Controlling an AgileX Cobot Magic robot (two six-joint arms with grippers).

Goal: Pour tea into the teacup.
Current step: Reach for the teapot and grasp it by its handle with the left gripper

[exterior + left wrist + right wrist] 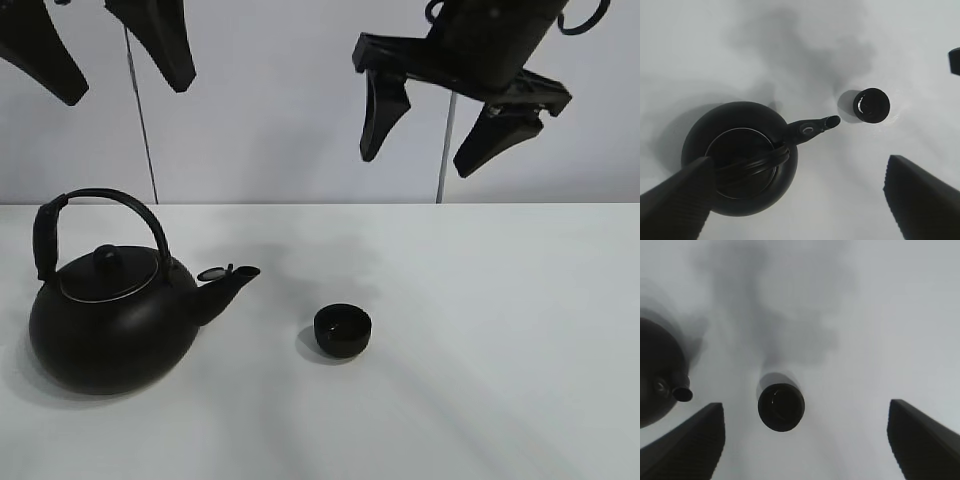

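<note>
Teapot spout (228, 285) stands beside the teacup (342, 330); other sides open.

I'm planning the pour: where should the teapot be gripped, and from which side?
I'd grip the arched handle at its top, coming down from above with the open left gripper. The handle stands upright above the lid, leaving a gap for a finger, and the spout already points toward the teacup.

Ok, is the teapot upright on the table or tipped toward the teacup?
Upright. The teapot sits flat on the table, lid on, handle arched above it, spout apart from the teacup.
</note>
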